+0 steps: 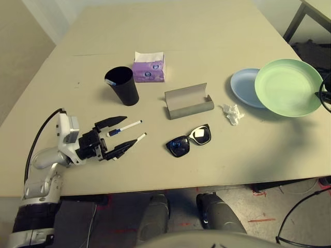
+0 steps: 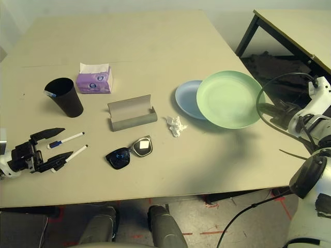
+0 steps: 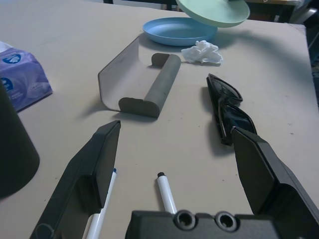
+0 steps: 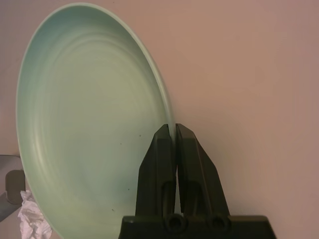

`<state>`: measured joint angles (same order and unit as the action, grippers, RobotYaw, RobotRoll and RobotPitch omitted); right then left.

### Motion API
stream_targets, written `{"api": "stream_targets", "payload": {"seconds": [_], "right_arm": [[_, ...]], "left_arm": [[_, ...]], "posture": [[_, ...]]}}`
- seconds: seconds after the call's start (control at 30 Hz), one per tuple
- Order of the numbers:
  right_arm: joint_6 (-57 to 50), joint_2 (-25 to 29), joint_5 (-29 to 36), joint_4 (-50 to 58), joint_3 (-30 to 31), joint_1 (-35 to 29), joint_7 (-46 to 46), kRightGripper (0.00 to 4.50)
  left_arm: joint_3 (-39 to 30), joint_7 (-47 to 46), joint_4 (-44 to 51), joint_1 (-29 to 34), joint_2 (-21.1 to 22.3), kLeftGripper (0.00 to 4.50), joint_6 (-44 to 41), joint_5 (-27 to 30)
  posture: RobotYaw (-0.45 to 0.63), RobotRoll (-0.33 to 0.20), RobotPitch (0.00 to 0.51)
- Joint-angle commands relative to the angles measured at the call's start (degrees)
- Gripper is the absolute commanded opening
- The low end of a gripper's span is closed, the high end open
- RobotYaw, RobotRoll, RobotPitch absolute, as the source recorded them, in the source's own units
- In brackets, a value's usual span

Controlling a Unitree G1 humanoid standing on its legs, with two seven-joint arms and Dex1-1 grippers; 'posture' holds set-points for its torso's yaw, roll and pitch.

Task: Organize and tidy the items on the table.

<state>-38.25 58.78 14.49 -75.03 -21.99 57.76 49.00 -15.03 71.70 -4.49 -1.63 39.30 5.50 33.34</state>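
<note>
Pinching the rim of the light-green plate (image 4: pixel 89 124), the right gripper (image 4: pixel 174 130) has its two black fingers pressed together on the plate's near-right edge; the plate overlaps the smaller light-blue plate (image 2: pixel 187 99) lying beside it on its left. The left gripper (image 1: pixel 120 135) stands spread wide and roughly level above the near-left part of the table (image 1: pixel 196 36), holding nothing, with the two white markers (image 1: pixel 125 127) lying between and just under its fingers (image 3: pixel 92 174), their dark caps pointing away from the wrist.

The table is a broad, plain beige surface; a second, dark-legged table (image 2: pixel 295 26) stands beyond its far-right corner, and red marks show on the floor below the near edge.

In the middle lies the grey glasses case (image 1: pixel 188 101), open, its lid standing up. Left of it the black cup (image 1: pixel 123 86) stands upright with something white and blue inside, and just behind that sits a purple tissue pack (image 1: pixel 148 68). The black sunglasses (image 1: pixel 189 140) lie folded near the front edge, close to the markers. A crumpled white tissue (image 1: pixel 231 113) rests between the case and the blue plate.
</note>
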Motion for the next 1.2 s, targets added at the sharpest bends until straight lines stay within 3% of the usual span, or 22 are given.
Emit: {"api": "stream_targets", "payload": {"seconds": [0.03, 0.63, 0.73, 1.07, 1.2], "right_arm": [[-0.61, 0.07, -0.69, -0.87, -0.13, 1.22, -0.66, 0.01], [-0.69, -2.59, -4.29, -0.99, 2.57, 4.87, 1.87, 0.01], [1.12, -3.07, -4.94, -0.93, 2.75, 5.03, 1.99, 0.76], [4.76, -0.28, -2.51, -1.02, -1.24, 5.55, -1.99, 4.47], [4.67, 2.06, -1.65, -0.81, -2.84, 5.22, -2.03, 4.47]], "left_arm": [[0.33, -0.16, 1.84, 0.10, -0.41, 4.50, 0.10, -0.38], [-0.74, -0.76, 4.04, 3.50, -0.51, 4.50, -1.05, 0.17], [-0.64, -0.96, 4.10, 3.71, -0.63, 4.50, -1.11, 0.12], [0.77, 0.10, 1.46, 0.56, -0.72, 4.50, -1.76, -0.34], [1.33, 0.94, -0.74, -1.46, -0.90, 4.50, -1.41, -0.87]], "posture": [[0.03, 0.000, 0.161], [0.06, 0.000, 0.178], [0.05, 0.000, 0.180], [0.01, 0.000, 0.171], [0.00, 0.000, 0.165]]}}
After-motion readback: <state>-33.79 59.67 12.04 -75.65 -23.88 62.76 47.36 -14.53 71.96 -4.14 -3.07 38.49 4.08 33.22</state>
